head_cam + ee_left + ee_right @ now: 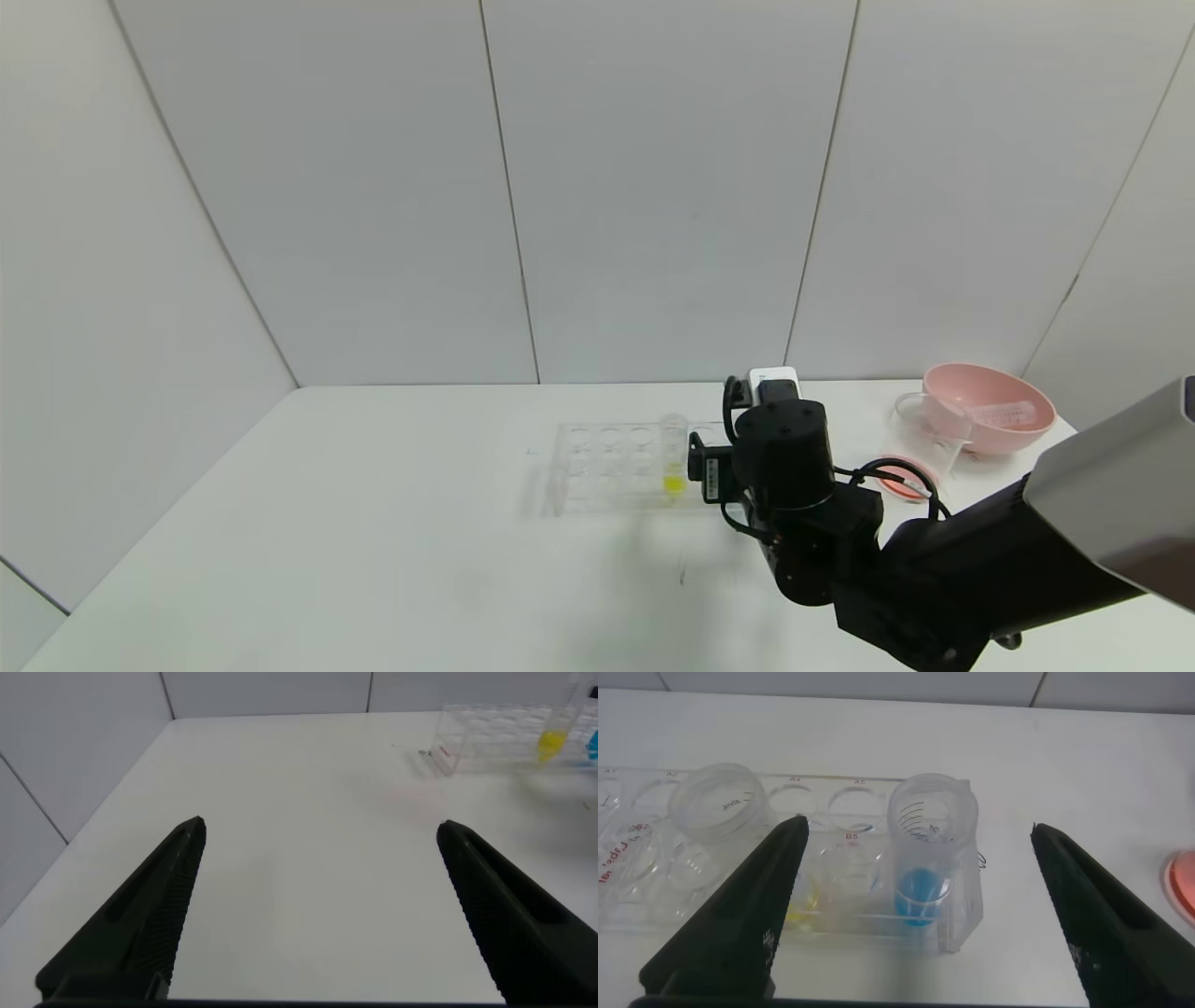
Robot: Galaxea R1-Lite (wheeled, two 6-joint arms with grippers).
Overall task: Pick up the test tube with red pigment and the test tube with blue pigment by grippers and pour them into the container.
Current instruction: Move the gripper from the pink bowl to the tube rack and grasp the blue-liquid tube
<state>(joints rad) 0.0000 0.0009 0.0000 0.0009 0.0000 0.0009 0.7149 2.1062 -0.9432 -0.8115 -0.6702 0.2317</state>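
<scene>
The right gripper (915,915) hangs over the rack's (597,467) three o'clock end, fingers spread wide around the test tube with blue pigment (926,859), presumably lining up a grasp; the left gripper (322,905) idles open.

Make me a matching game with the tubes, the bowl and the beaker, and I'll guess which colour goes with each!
Things:
1. test tube with blue pigment
2. tube beside it in the rack
3. bowl
4. container

Descriptions:
A. pink
B. yellow liquid at the bottom
C. clear glass, with something red at its base
D. blue liquid, between the right gripper's open fingers

Pairs: 1-D, 2-B, 3-A, 4-C
</scene>
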